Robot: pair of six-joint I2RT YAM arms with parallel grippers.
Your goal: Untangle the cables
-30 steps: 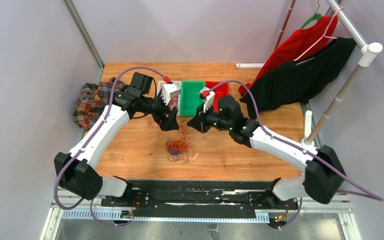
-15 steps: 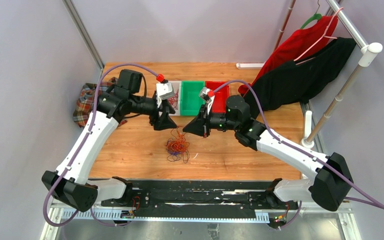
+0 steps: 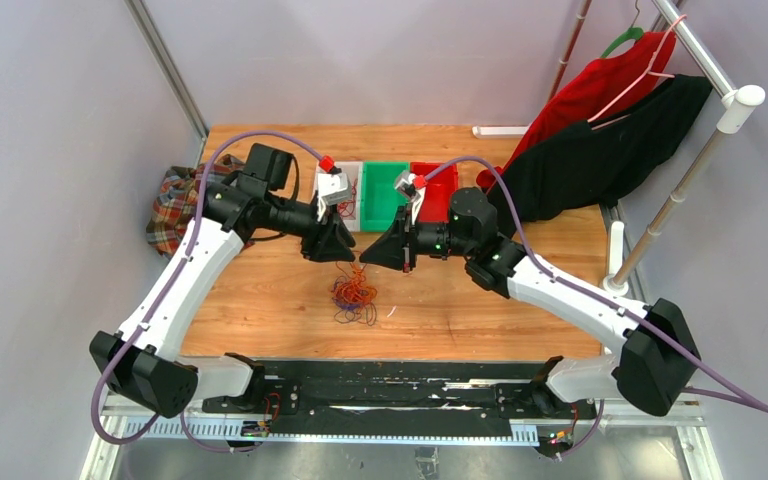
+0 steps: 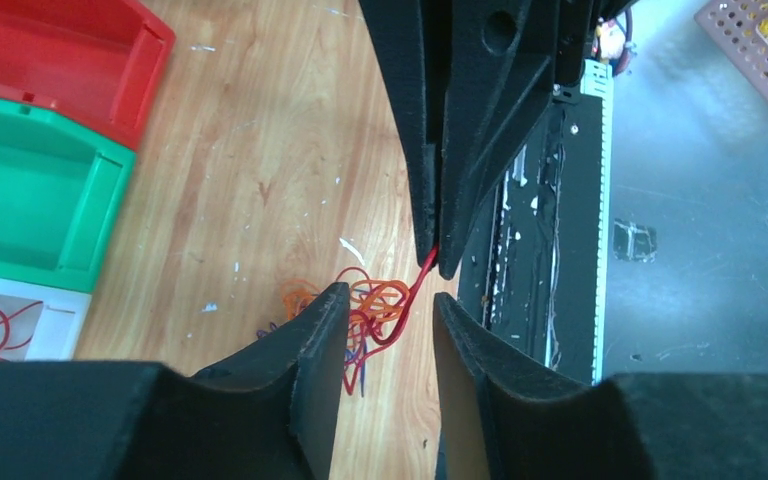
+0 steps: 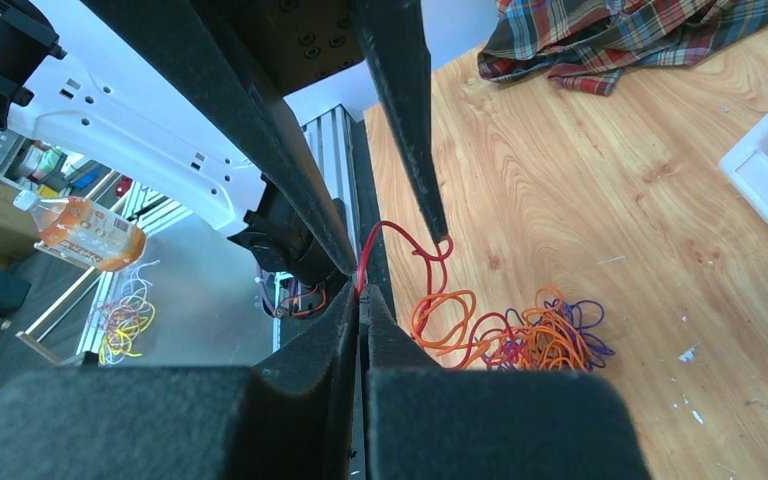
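Only label in sight: orange one on the bottle point(image 5: 85, 235) off the table edge in the right wrist view, too blurred to read.

Right gripper point(image 3: 364, 259) is clenched on a red strand point(image 5: 388, 236). The strand exits between the pressed fingertips and loops down into the heap. Left gripper point(image 4: 387, 300) is released, jaws apart with a clear gap. The red strand runs toward that gap; can't tell if it touches either finger.

Cables point(image 3: 353, 294): a red/orange/purple tangle on the table point(image 3: 520, 300), at 6 o'clock of the green bin point(image 3: 382, 192). Both gripper tips hang at the tangle's 12 o'clock, nearly tip to tip. A few red loops also lie in the white bin point(image 4: 20, 318), at 9 o'clock of the green one.

Vs one second ago:
- Right gripper has slid toward 9 o'clock, so the gap to the left one is a little smaller.
- Left gripper backed toward 9, then came partway back.
- Left jaws have narrowed.
- Heap sits where it was.
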